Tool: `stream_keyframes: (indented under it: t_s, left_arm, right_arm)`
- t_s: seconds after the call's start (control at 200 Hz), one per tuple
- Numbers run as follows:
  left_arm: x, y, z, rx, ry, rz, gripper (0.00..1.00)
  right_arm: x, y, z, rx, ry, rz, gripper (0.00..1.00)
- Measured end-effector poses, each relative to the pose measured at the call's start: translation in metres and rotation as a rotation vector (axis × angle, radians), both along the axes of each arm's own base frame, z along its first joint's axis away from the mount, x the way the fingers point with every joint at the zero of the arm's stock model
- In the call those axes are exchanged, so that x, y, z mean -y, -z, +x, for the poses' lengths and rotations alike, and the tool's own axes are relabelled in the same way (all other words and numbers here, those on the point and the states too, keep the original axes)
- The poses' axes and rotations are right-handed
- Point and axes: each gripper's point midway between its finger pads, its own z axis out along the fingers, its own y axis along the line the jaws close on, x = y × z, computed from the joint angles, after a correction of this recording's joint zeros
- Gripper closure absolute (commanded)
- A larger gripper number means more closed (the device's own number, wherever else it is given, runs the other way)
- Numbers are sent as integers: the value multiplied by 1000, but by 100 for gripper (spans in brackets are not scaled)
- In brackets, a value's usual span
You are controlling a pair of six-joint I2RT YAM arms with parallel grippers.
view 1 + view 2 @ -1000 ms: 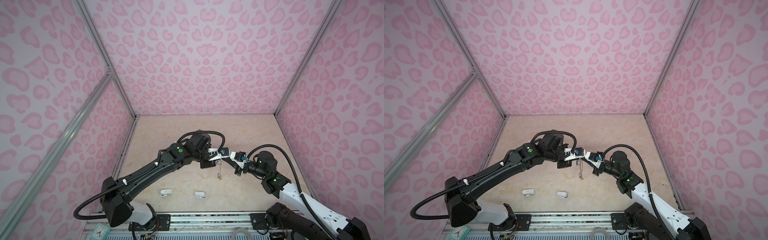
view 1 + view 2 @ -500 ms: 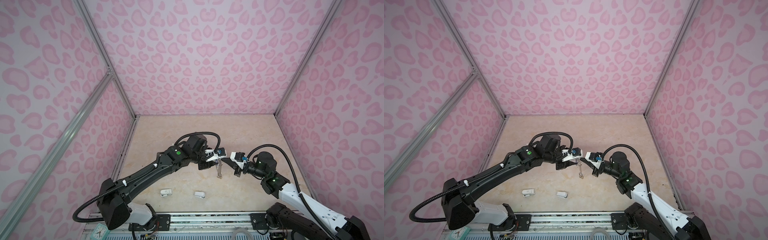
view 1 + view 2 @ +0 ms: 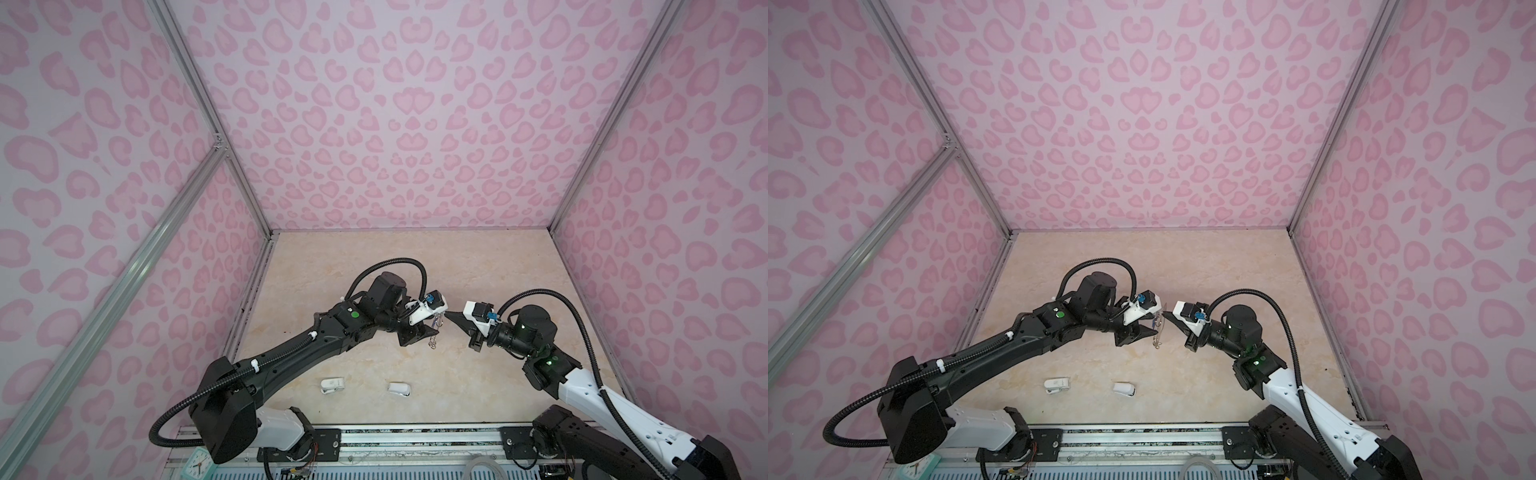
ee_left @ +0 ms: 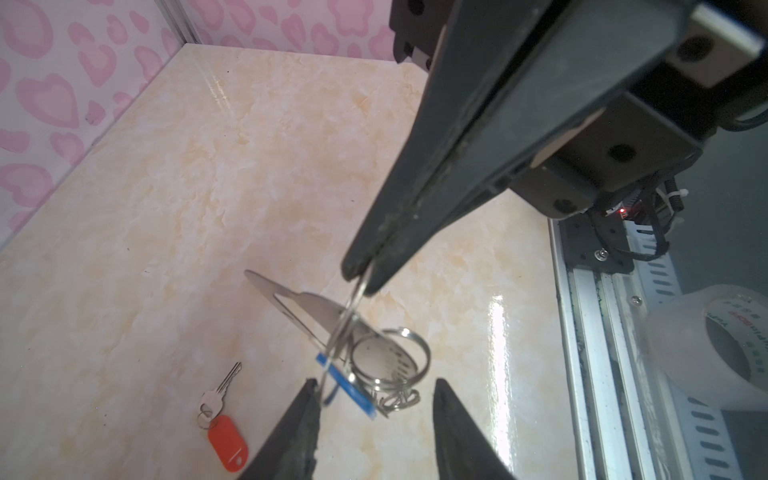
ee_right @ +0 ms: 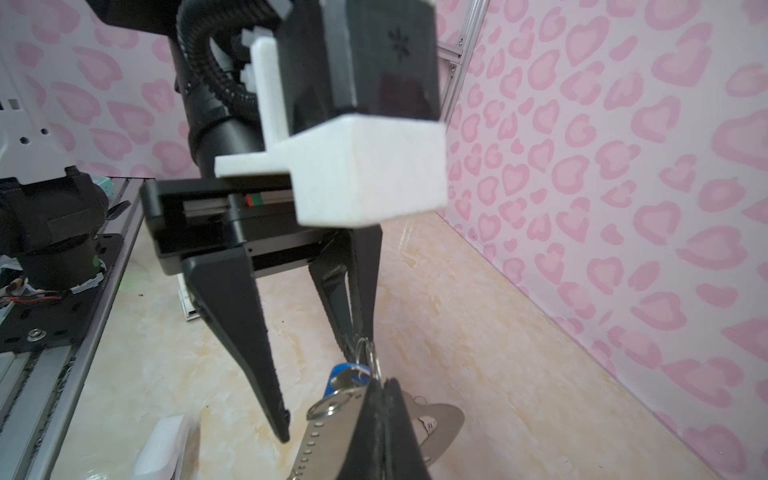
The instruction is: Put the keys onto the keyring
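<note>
Right fingers (image 4: 395, 232) pinch a wire ring (image 4: 353, 299) of the flat grey metal keyring (image 4: 309, 309), hanging under them w/ the blue-tag silver key (image 4: 349, 386). Left fingers (image 4: 299, 428) apart, just beside. Red-tag silver key (image 4: 219, 409) on worktop (image 4: 166, 208) below: prob. light, slippy; grab tag (image 4: 227, 438).

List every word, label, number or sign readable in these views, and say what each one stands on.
No text is legible in any view.
Roll of tape: red and green print on the inner core, too blurred to read.
Small clock: dial numerals, too small to read.
Black camera housing: a small star-shaped sign, no letters.
The keyring: a small stamped mark, not readable.
</note>
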Motion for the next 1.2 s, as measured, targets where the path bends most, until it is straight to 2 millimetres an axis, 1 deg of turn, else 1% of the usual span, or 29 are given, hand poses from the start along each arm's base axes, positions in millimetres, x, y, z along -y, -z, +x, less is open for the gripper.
stream_keyframes:
  t_s: [0.105,0.175,0.535,0.65,0.755,0.915,1.11,1.2]
  left_arm:
    - [1,0,2,-4,-13,-10,61]
    - [4,0,5,6,-27,-11,62]
    - [4,9,17,93,-98,54,61]
    - [-1,11,18,133,-111,76,57]
    - [-6,7,16,167,-110,77,55]
    - [-14,5,13,205,-106,84,54]
    - [-16,11,11,213,-99,103,53]
    - [-14,11,9,215,-95,100,53]
  right_arm:
    - [1,-2,1,5,5,4,100]
    - [1,-1,0,3,8,4,100]
    - [4,0,1,-4,17,10,100]
    - [5,0,2,-3,28,10,100]
    - [6,0,4,-2,37,9,100]
    - [8,1,5,-4,42,7,100]
    - [10,0,8,0,53,6,100]
    - [10,-1,8,1,53,7,100]
